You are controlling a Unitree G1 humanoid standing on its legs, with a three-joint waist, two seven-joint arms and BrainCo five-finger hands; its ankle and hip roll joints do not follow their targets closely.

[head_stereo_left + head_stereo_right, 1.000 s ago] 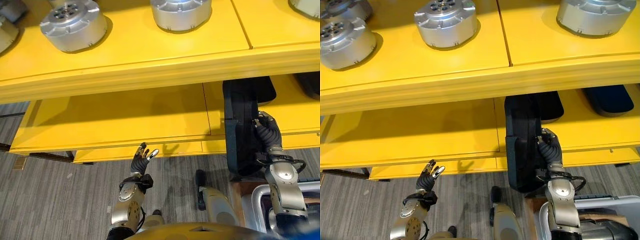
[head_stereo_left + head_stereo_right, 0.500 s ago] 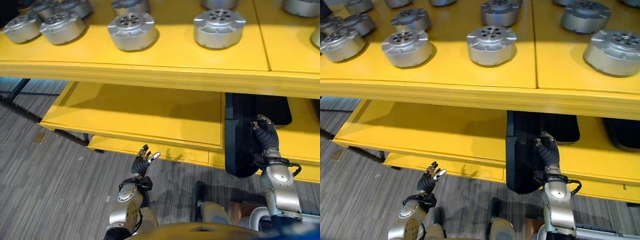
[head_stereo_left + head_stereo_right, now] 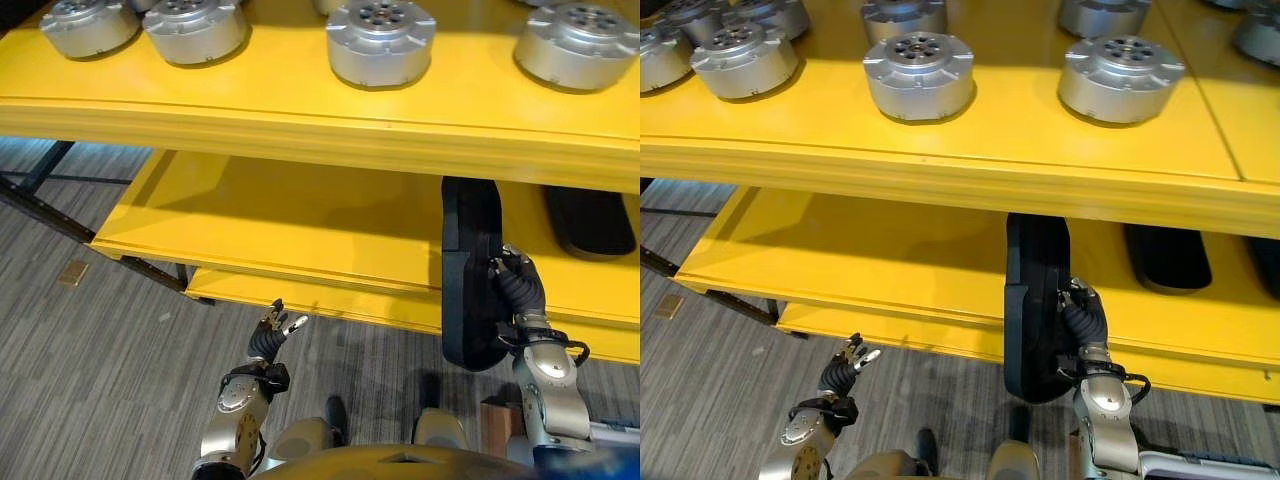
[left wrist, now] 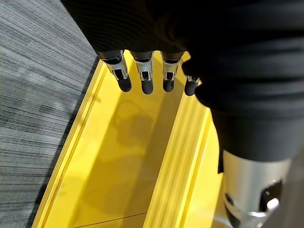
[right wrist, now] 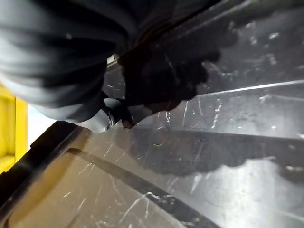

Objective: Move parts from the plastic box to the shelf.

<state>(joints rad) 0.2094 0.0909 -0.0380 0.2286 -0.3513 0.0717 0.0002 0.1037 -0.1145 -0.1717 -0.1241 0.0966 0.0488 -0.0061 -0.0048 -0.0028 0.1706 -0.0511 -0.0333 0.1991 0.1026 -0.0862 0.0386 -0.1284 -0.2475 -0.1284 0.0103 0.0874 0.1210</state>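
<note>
A long black part (image 3: 468, 270) is held lengthwise over the yellow shelf's lower board (image 3: 300, 220). Its far end reaches under the upper board (image 3: 300, 100) and its near end sticks out past the lower board's edge. My right hand (image 3: 520, 290) is shut on the part's right side, fingers curled over its edge; up close the scratched black surface (image 5: 213, 142) shows past the hand. My left hand (image 3: 268, 340) hangs low over the floor in front of the shelf, open and holding nothing, its fingers (image 4: 142, 76) straight above a yellow board.
Several round silver parts (image 3: 380, 40) sit in rows on the upper board. Another black part (image 3: 590, 220) lies on the lower board to the right of the held one. The corner of a pale plastic box (image 3: 1185, 463) shows at the bottom right. Grey carpet (image 3: 100, 340) lies to the left.
The camera has swung, so the shelf sits differently in view. My right hand still holds the black part over the lower board. The left hand stays open, a little lower.
</note>
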